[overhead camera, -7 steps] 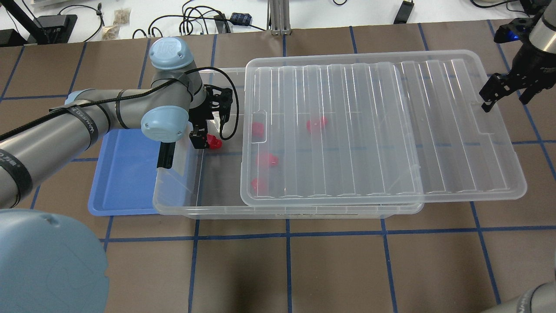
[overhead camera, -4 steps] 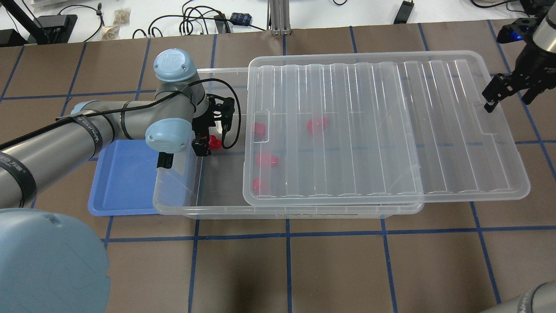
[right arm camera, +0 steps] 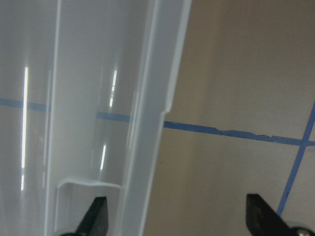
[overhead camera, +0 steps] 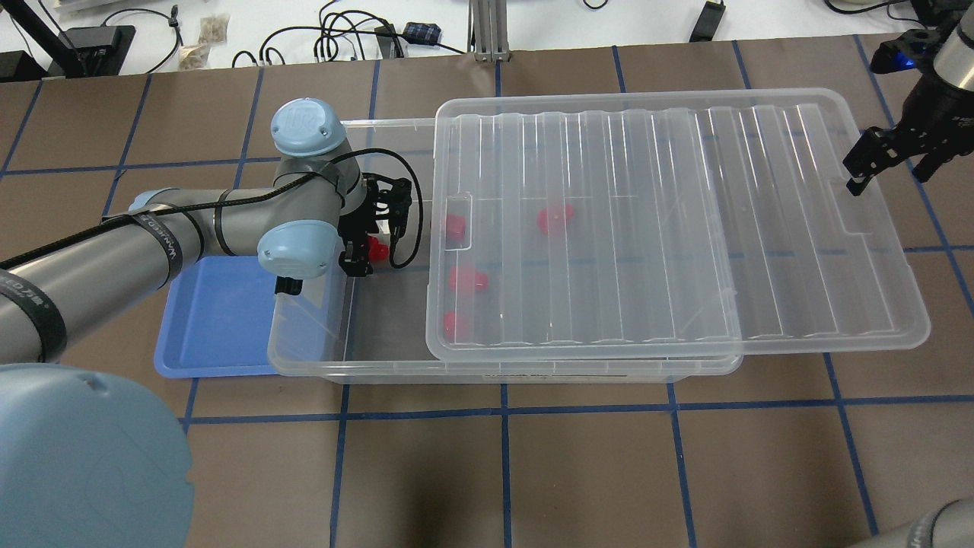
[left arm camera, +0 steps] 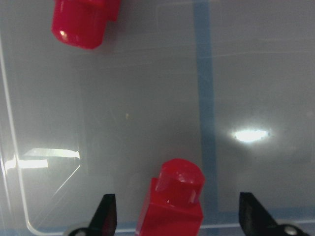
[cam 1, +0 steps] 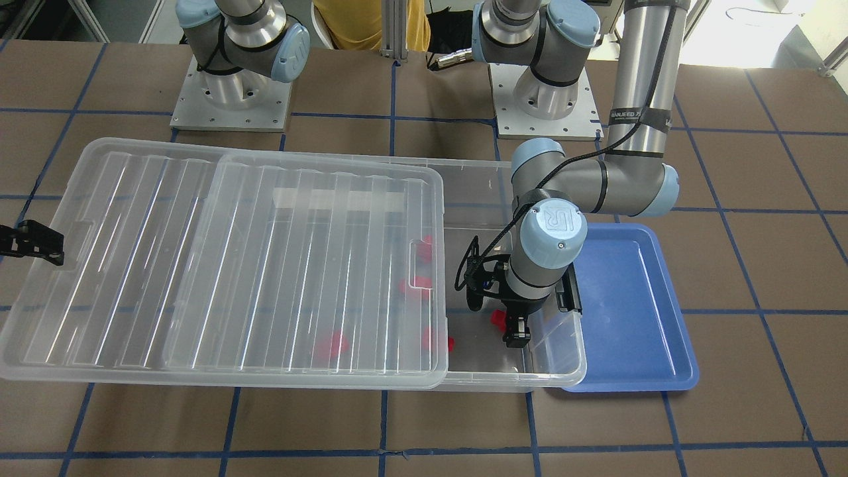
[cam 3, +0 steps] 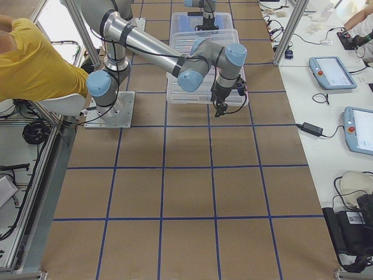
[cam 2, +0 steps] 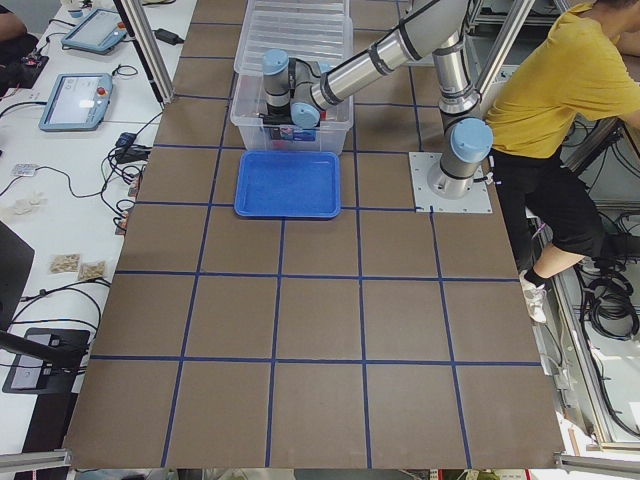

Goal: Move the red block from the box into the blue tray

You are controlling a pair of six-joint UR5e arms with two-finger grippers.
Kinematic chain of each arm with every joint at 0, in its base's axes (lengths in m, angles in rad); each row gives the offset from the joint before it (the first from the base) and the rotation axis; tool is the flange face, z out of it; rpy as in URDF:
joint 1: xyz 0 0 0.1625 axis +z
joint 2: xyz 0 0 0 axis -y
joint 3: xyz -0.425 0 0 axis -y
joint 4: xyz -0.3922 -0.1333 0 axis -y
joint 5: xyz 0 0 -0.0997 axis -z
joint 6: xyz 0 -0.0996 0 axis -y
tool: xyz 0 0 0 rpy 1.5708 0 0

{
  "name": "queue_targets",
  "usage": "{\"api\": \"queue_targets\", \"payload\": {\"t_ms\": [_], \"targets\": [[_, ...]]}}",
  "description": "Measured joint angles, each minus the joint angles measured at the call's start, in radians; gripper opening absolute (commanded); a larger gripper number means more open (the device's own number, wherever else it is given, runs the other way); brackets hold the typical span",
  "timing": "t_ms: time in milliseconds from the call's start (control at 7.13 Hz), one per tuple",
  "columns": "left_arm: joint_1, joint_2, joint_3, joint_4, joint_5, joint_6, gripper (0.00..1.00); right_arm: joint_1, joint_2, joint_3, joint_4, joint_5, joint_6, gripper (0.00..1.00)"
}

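1. Comparing with a second ago, the left gripper has dropped into the uncovered end of the box, next to the blue tray.
2. Its jaws stand wide, straddling the red block, which lies untouched on the box floor.
3. The ribbed lid has slid slightly rightward. The right gripper hovers at its far edge, jaws wide, holding nothing.
4. The grasp looks lined up; closing, lifting and crossing the box wall to the tray remain.
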Motion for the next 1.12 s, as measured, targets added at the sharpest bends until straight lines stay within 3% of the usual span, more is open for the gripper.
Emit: {"api": "queue_targets", "payload": {"t_ms": [140,421,1122], "targets": [[-0.001,0.002,0.000,0.009,0.000,-0.003,0.15,0.003,-0.002,0.000,0.001,0.000,0.002,1.00],[-0.003,0.015,0.002,0.018,0.000,-0.011,0.03,0.006,-0.003,-0.001,0.001,0.001,0.002,1.00],[-0.012,0.084,0.013,-0.007,0.000,-0.016,0.01,0.013,-0.018,-0.003,0.003,0.021,0.016,1.00]]}}
